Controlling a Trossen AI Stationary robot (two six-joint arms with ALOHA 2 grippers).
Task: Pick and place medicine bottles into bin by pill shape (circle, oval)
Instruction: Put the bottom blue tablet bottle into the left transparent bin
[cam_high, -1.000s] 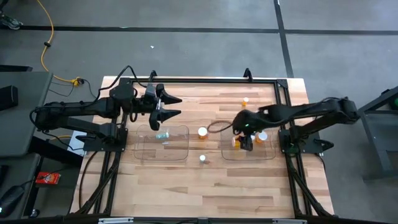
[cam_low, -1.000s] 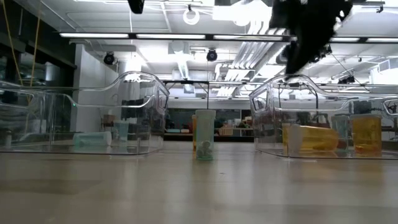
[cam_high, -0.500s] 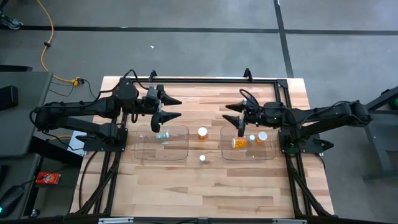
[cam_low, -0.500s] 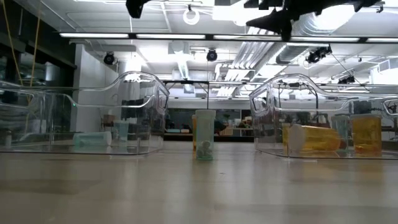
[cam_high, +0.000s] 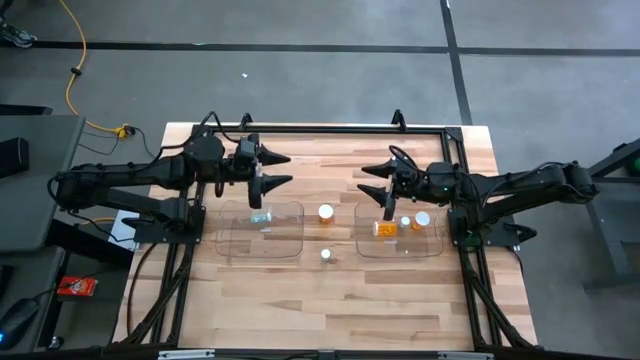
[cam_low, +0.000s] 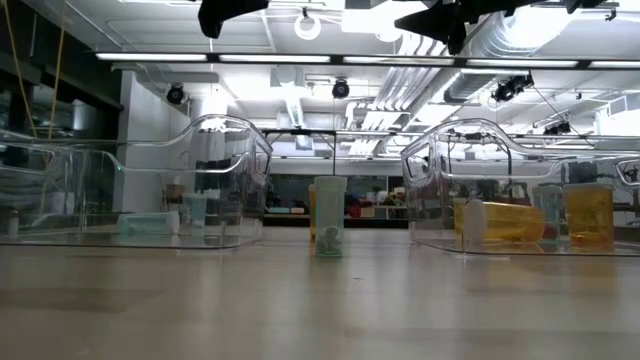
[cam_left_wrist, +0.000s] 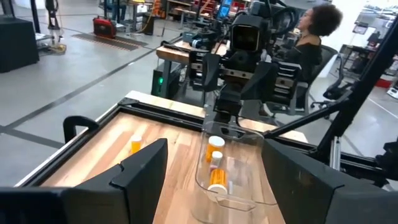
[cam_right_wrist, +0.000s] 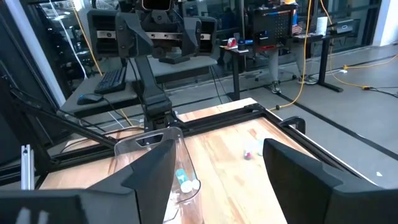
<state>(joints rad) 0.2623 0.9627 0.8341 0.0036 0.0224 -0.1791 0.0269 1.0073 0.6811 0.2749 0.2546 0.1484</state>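
Observation:
Both grippers hover open above the table, pointing level at each other. My left gripper (cam_high: 284, 170) is above the far rim of the left clear bin (cam_high: 232, 240), which holds a pale teal bottle (cam_high: 260, 216). My right gripper (cam_high: 374, 188) is above the far left corner of the right clear bin (cam_high: 432, 245), where an amber bottle (cam_high: 383, 229) lies on its side beside two upright white-capped ones (cam_high: 405, 222). Between the bins an amber bottle (cam_high: 326, 212) and a clear bottle (cam_low: 329, 228) stand on the table. Another amber bottle (cam_left_wrist: 135, 144) stands near the far edge.
A black frame (cam_high: 330, 128) runs along the table's far edge and down both sides by the arm bases. Bare wood (cam_high: 330, 300) lies between the bins and the near edge. A person (cam_left_wrist: 314, 31) sits beyond the table behind the right arm.
My right gripper has risen from above the right bin and tipped from pointing down to level, now pointing toward the table's left. The bottles in that bin, partly hidden under it before, show fully again and lie still.

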